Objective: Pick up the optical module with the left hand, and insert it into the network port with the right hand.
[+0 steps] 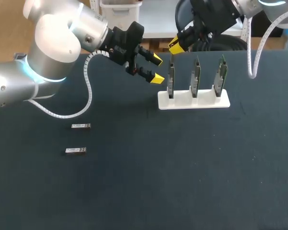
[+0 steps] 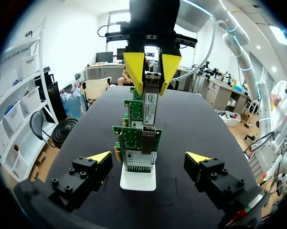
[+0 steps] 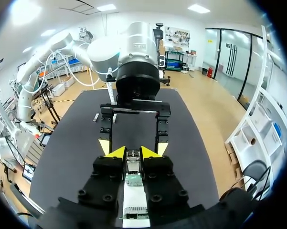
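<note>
Dark desk point(image 1: 182, 167), plain matte top. White stand point(image 1: 193, 99) sits on it toward the back, right of centre, long side running left-right, with three green boards point(image 1: 195, 76) upright in it in a row. Two small silver modules lie flat on the left part, well apart from the stand: far module point(image 1: 80, 126), near module point(image 1: 75, 150), close together, roughly parallel, not touching.

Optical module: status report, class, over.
Left end effector open, empty. Right end effector shut on optical module, at first network port. Two spare modules lie far aside.
</note>
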### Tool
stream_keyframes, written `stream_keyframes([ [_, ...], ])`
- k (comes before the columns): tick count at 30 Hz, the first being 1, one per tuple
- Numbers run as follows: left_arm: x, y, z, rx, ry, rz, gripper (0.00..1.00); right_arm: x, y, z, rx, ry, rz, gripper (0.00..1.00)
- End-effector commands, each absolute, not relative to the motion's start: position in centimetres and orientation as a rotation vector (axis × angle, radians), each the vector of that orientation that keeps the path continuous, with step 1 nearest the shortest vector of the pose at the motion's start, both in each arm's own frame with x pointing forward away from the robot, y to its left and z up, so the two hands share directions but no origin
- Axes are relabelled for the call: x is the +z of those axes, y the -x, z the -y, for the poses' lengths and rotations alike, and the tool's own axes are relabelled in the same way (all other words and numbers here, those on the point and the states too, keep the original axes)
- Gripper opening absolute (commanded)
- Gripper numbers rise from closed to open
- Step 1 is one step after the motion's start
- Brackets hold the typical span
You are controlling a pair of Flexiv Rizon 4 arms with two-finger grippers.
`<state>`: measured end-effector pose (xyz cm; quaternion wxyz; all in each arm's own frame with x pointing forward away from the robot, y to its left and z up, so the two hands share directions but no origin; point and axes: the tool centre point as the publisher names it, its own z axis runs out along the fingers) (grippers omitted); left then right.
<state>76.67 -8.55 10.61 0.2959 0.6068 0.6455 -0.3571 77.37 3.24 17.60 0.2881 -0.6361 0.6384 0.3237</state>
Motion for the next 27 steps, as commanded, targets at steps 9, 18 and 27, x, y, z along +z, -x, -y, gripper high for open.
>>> stream_keyframes([
  [9, 10.6, -76.8, 8.6, -0.950, -1.617, -1.721, 1.00, 17.2, -77.2, -3.1, 0.874, 1.701, -1.717, 0.00],
  [18, 10.6, -76.8, 8.6, -0.950, -1.617, -1.721, 1.00, 17.1, -77.1, -3.2, 0.881, 1.695, -1.716, 0.00],
  [27, 10.6, -76.8, 8.6, -0.950, -1.617, -1.721, 1.00, 16.5, -77.0, -3.5, 0.886, 1.696, -1.730, 0.00],
])
